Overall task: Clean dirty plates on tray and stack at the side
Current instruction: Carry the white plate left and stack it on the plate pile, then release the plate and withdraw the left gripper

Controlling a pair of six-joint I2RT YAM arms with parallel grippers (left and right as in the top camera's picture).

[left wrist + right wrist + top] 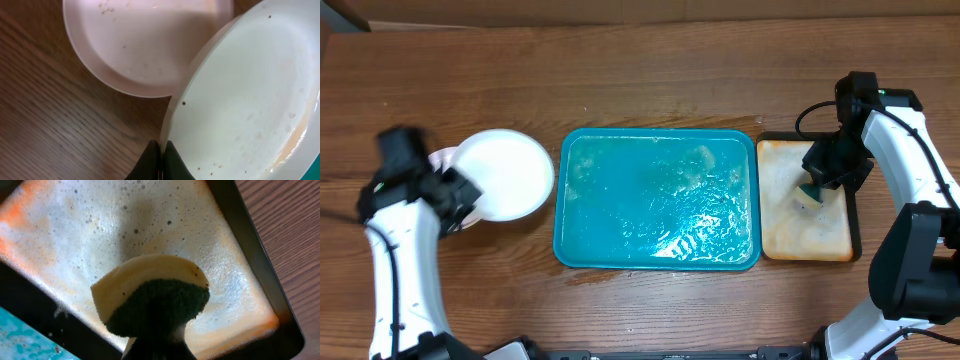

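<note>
Left of the large teal-blue rectangular plastic tray (650, 205), wet and glossy on the wooden tabletop (650, 80), the left end effector (455, 190) is clenched on the rim of a white round plate (505, 172), flecked with dark specks. That plate overlaps a second pale round plate (442, 158) farther from the tray. Right of the tray, the right end effector (817, 180) grips a yellow sponge with a dark green scouring face (809, 193), over the foamy, orange-stained small black-rimmed tray (855, 225) just beside it.
</note>
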